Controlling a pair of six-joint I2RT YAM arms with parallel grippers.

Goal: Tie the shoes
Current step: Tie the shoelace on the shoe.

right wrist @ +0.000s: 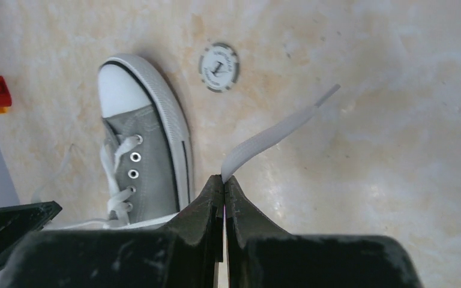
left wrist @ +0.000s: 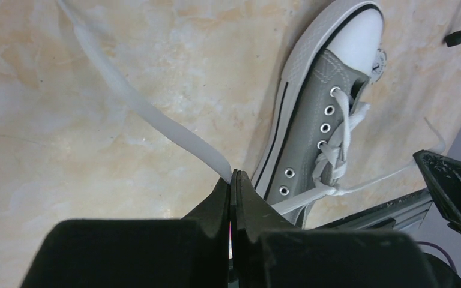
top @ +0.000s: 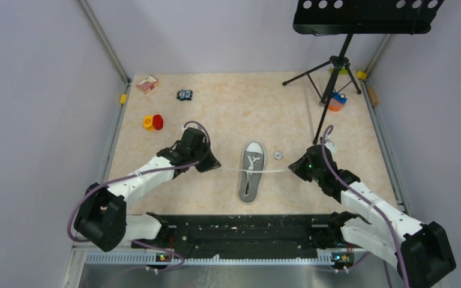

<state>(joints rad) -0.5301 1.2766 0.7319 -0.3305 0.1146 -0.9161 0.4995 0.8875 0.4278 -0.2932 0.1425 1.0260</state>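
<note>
Grey canvas sneaker [top: 251,174] lies sole down at the centre of the bench [top: 216,198]. Long axis runs near to far: heel toward the near edge, white toe cap toward the far edge. White laces [top: 233,170] cross over the tongue and are drawn taut sideways, one strand to each side. Left fingers [left wrist: 221,203] are clenched on the left strand, left of the sneaker, and a free tail trails past them. Right fingers [right wrist: 213,199] are clenched on the right strand, right of the sneaker. Round token [top: 278,155] lies right of the toe. Red and yellow pieces [top: 157,122] sit farther left. Tripod stand [top: 335,78] occupies the far right corner.
</note>
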